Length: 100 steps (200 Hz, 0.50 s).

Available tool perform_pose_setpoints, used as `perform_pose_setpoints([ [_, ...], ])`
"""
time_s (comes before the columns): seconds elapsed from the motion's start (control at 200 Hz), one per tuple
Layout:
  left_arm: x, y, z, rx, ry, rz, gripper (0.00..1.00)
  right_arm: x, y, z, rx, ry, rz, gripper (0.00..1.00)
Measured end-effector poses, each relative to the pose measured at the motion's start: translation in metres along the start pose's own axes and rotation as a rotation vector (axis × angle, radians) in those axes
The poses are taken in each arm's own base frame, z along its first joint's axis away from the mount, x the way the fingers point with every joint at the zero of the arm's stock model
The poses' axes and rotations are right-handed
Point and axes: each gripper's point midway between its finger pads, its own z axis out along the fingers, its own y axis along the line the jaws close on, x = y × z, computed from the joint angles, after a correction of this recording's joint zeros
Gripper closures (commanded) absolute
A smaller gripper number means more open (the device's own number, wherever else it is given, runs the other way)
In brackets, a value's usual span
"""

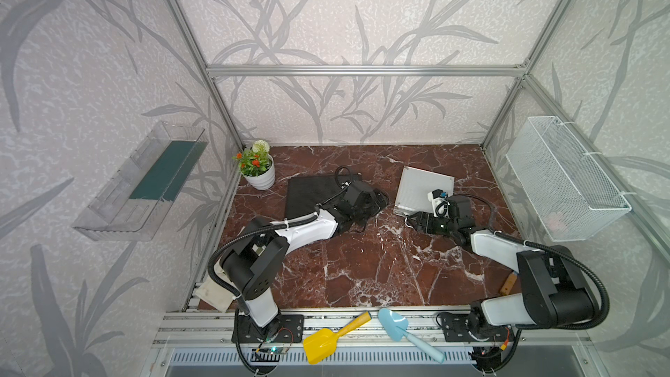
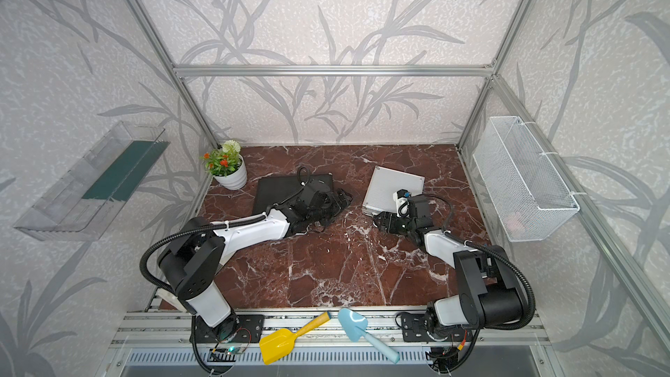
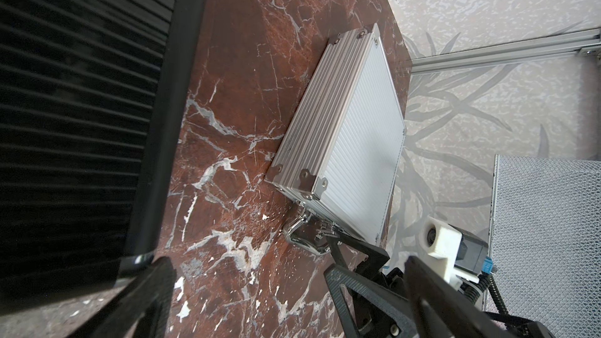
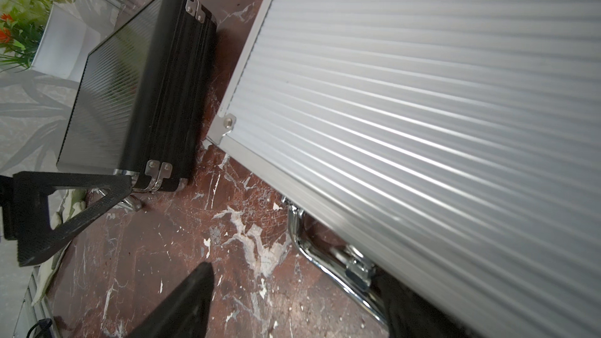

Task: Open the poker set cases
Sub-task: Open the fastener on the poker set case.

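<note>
Reaching in low over the red-brown marbled tabletop (image 1: 362,270), both arms are closing on the two cases. The black case (image 1: 311,194) is lying flat and shut toward the back on the robot's left, just beside the white ribbed pot of the flowering plant (image 1: 259,170). Its lid is showing fine parallel ribs, and its corners are wearing riveted chrome caps.

The silver case (image 1: 422,186) is also lying flat and shut, over to the right and turned slightly askew, well apart from the black one. Its corrugated metal lid is catching the light in bright stripes, and its curved chrome handle (image 4: 320,265) is lying down against the marble at the near edge.

The left gripper (image 1: 380,200) is sitting at the black case's near right corner. Its textured black fingers (image 3: 146,291) are standing as wide apart as they go, gripping nothing, with only veined marble between them and one finger right by the case's rounded rim.

The right gripper (image 1: 410,217) is working at the silver case's near edge. Its jaws are parted and straddling that chrome handle, one finger (image 4: 188,300) standing clear of it. Whether the far finger is touching metal, I cannot tell.

A yellow plastic scoop (image 1: 328,340) and a pale blue trowel (image 1: 402,331) are resting on the front rail.
</note>
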Motion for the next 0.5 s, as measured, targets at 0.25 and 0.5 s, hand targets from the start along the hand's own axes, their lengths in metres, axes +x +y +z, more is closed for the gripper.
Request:
perform_pose_setpoints([
  [0.25,-0.0003,0.0000,0.0000,0.000,0.000,-0.001,0.01,0.0011,0.0011,0.0011,0.023,0.013,-0.041,0.20],
  [0.5,-0.0009,-0.0002,0.0000,0.002,-0.002,-0.002,0.01,0.0009,0.0053,-0.0046,0.039,0.017,-0.079,0.20],
])
